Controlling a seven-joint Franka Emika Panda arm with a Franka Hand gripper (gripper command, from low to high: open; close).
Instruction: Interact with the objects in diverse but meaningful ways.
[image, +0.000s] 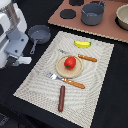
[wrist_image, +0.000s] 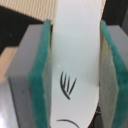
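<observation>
The claw (wrist_image: 75, 65) grips a white fish piece (wrist_image: 75, 60) between green pads (wrist_image: 42, 75). Held only by its flat sides, the fish could slip and drop onto the worktop (image: 100, 100).

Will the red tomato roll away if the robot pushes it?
Probably. The tomato looks round and smooth, so a nudge would likely set it rolling. It sits on a small round plate, whose rim might slow it down. It looks like a toy, so it is probably light and hard to squash.

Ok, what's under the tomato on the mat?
The tomato sits on a round wooden plate, which lies on the striped placemat. The plate's middle beneath the tomato is covered.
</observation>
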